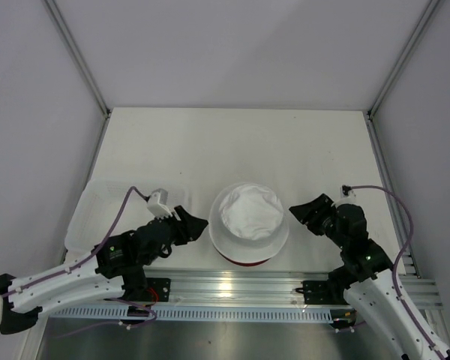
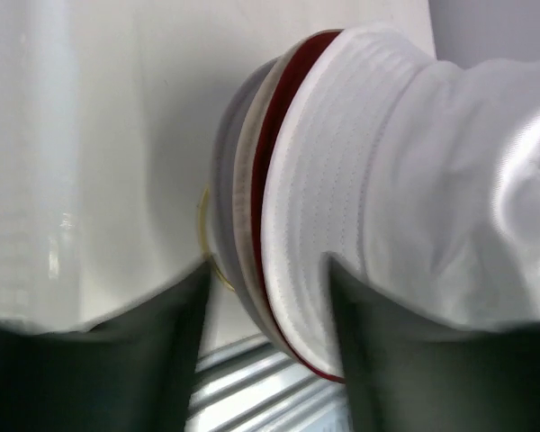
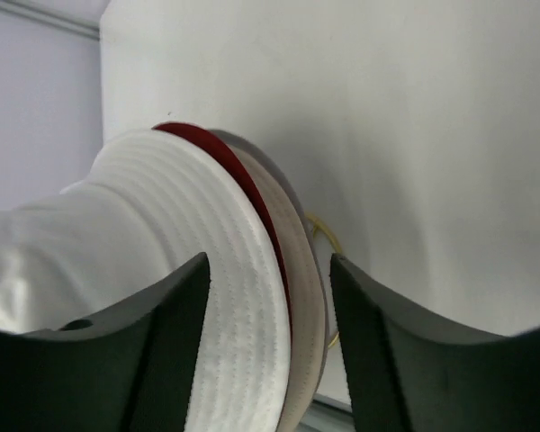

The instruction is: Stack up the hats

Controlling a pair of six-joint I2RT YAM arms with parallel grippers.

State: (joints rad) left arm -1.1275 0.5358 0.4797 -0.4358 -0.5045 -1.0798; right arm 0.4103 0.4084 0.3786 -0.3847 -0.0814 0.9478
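The four hats sit stacked near the table's front middle. The white hat [image 1: 249, 214] is on top, and the dark red hat [image 1: 244, 262] shows only as a brim sliver under it. In the left wrist view the white hat [image 2: 414, 162], red brim, beige brim and grey brim lie layered. My left gripper [image 1: 202, 226] is open at the stack's left edge, with nothing between its jaws [image 2: 268, 306]. My right gripper [image 1: 297, 213] is open at the right edge, clear of the brims [image 3: 270, 288].
A shallow clear plastic tray [image 1: 90, 210] lies at the left table edge behind my left arm. A thin yellow loop [image 3: 328, 241] lies on the table beside the stack. The metal rail [image 1: 232, 289] runs along the front edge. White walls enclose the table.
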